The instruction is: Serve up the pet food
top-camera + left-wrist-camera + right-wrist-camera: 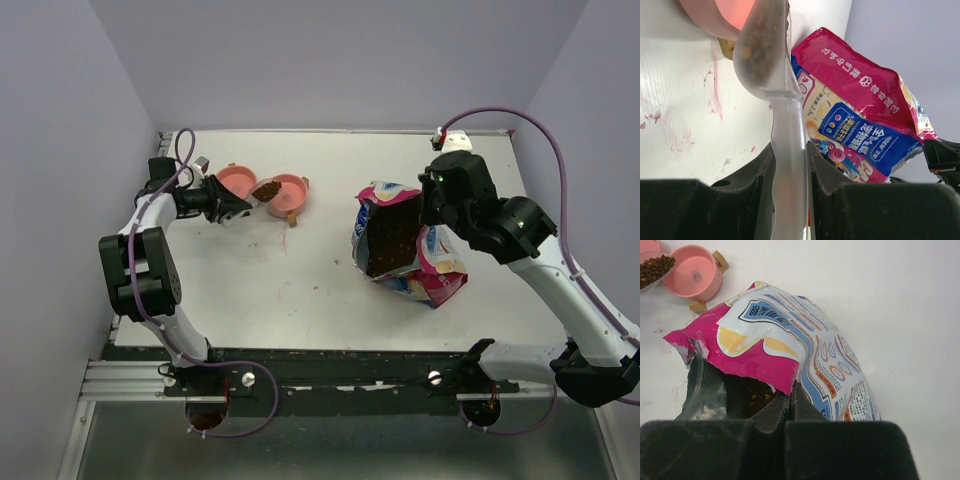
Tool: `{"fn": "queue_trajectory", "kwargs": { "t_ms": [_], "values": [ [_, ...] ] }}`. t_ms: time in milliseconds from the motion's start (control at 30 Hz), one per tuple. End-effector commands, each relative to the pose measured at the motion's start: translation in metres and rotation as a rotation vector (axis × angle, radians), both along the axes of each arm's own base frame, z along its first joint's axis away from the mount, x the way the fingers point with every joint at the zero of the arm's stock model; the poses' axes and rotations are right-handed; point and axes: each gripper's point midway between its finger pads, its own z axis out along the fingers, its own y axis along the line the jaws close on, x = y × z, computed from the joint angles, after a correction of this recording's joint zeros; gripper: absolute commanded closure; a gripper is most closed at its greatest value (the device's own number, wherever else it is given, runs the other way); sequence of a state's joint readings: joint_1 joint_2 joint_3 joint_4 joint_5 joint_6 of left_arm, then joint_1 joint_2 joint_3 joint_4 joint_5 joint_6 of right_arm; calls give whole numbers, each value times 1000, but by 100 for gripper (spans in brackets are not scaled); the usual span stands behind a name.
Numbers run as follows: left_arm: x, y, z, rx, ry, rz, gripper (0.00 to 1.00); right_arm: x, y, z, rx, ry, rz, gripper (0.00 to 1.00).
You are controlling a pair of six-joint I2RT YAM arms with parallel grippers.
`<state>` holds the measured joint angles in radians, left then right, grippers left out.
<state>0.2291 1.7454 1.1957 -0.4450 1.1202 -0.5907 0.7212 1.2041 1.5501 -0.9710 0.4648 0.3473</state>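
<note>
Right hand (791, 391) tight on edge of open bag (805, 350)

Scoop (788, 130): clear plastic, smooth, slightly cloudy, with a gloss along the handle. Kibble (655, 267): dry, matt, rough-grained pellets. Bag (790, 345): thin printed film, glossy and creased outside, with a silvery lining showing at the torn mouth. Bowl (697, 275): pink, smooth, satin finish, looks like plastic; tan wood-like blocks at its sides. Tabletop (300, 300): white, matt, with a fine ribbed texture in the left wrist view and faint pink smears. Left end effector (790, 170) and right end effector (790, 400): black plastic, matt, finely grained. Rail (130, 381) at the near edge: bare brushed metal.
</note>
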Motion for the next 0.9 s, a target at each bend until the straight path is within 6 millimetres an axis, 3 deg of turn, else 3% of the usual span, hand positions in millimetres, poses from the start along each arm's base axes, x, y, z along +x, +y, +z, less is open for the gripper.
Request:
{"fn": "queue_trajectory", "kwargs": {
  "t_ms": [0, 367, 867],
  "values": [
    [2, 8, -4, 75, 9, -3, 100, 3, 2, 50, 124, -161, -2, 99],
    [11, 15, -3, 170, 37, -5, 100, 4, 2, 51, 118, -164, 2, 99],
    [14, 3, -7, 391, 62, -100, 100, 7, 3, 53, 104, -175, 8, 100]
  ]
}}
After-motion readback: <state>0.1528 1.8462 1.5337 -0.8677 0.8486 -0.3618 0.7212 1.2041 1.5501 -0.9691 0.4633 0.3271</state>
